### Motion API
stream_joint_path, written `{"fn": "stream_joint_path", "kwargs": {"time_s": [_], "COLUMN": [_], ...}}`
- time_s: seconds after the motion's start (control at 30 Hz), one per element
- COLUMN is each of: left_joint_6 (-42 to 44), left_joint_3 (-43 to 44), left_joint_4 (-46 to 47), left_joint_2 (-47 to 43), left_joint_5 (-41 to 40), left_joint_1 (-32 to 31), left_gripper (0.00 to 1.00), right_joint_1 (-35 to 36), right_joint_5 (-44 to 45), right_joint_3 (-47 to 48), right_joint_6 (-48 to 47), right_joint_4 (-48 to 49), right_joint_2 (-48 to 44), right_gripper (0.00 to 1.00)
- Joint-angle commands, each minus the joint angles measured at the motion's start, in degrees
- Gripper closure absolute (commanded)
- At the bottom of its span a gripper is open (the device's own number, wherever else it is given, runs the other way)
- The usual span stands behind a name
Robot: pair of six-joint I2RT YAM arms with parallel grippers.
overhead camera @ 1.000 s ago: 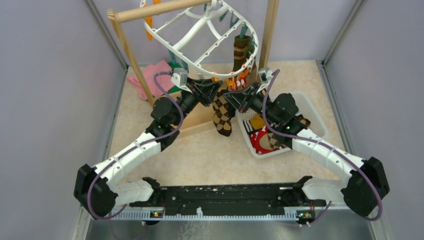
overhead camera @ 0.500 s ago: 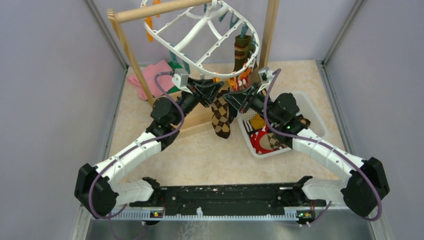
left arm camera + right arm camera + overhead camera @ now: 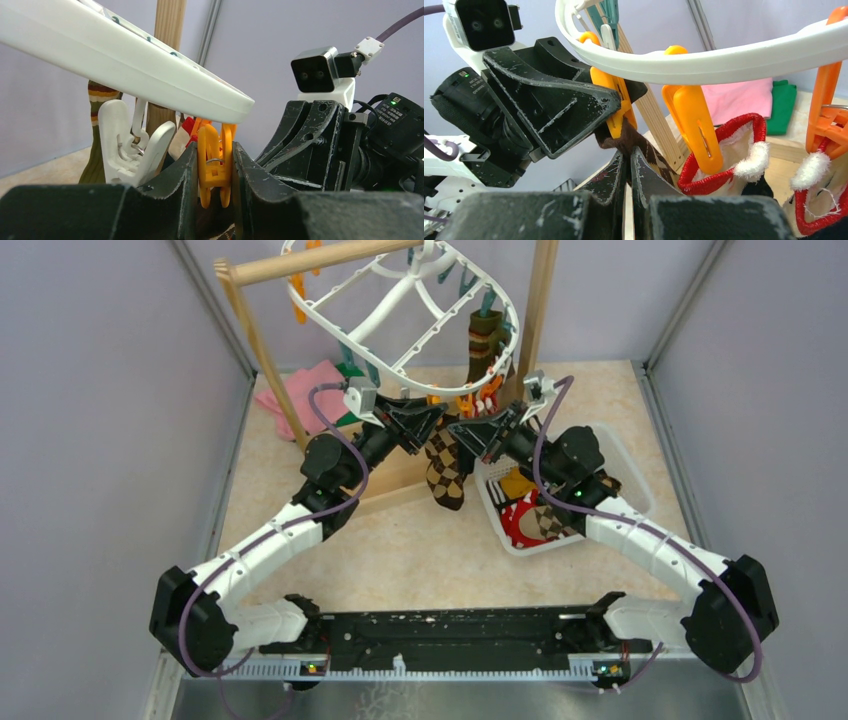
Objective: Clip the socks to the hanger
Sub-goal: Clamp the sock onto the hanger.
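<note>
Right now the brown argyle sock [image 3: 444, 472] hangs between the two arms. Its long axis runs straight down, cuff up at the fingertips and toe down over the table, just beside the wooden base of the pole rack [image 3: 262, 350].

The right gripper [image 3: 629, 161] has its scuffed black fingers pressed together on the sock's dark knitted cuff. Diamond-patterned fabric hangs below them.

The left gripper [image 3: 215, 172] squeezes an orange clip [image 3: 215, 165] between its pads. The clip is smooth moulded plastic with a small wire spring. It stands upright and dangles from the near rim of the hanger [image 3: 125, 55]. In the right wrist view the clip's lower end sits right at the argyle cuff; whether it bites the fabric cannot be told.

The hanger is a glossy white plastic oval with cross spokes. It hangs tilted from the round wooden bar, long axis slanting, low rim nearest the grippers.

A second orange clip [image 3: 691, 125] on the rim grips a red sock [image 3: 724, 150] with fluffy white trim. A white clip [image 3: 131, 145] hangs beside the squeezed one. Behind it a brown-green striped sock [image 3: 97, 130] hangs vertically.

More socks lie heaped in the white perforated basket [image 3: 628, 465] under the right arm. A pink cloth [image 3: 300, 390] and a green cloth [image 3: 784, 107] lie folded behind the rack.
</note>
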Motion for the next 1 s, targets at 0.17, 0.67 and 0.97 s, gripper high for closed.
{"fn": "stream_joint_path", "kwargs": {"time_s": [0.17,0.67,0.97], "left_joint_6": [0.31,-0.63,-1.53], "left_joint_3": [-1.82,-2.60,-2.55], "left_joint_4": [1.78,3.84,4.46], "left_joint_2": [0.15,0.85,1.10], "left_joint_5": [6.80,9.73,10.85], "left_joint_1": [-0.25,0.21,0.25], "left_gripper": [1.00,1.00,1.00], "right_joint_1": [-1.22,-1.97,-2.71], "right_joint_5": [-4.49,-4.80,-5.17], "right_joint_3": [1.23,1.56,1.65], "right_joint_6": [1.48,2.67,4.13], "right_joint_4": [3.08,5.47,7.29], "right_joint_2": [-0.46,-0.09,1.51], "right_gripper": [1.00,1.00,1.00]}}
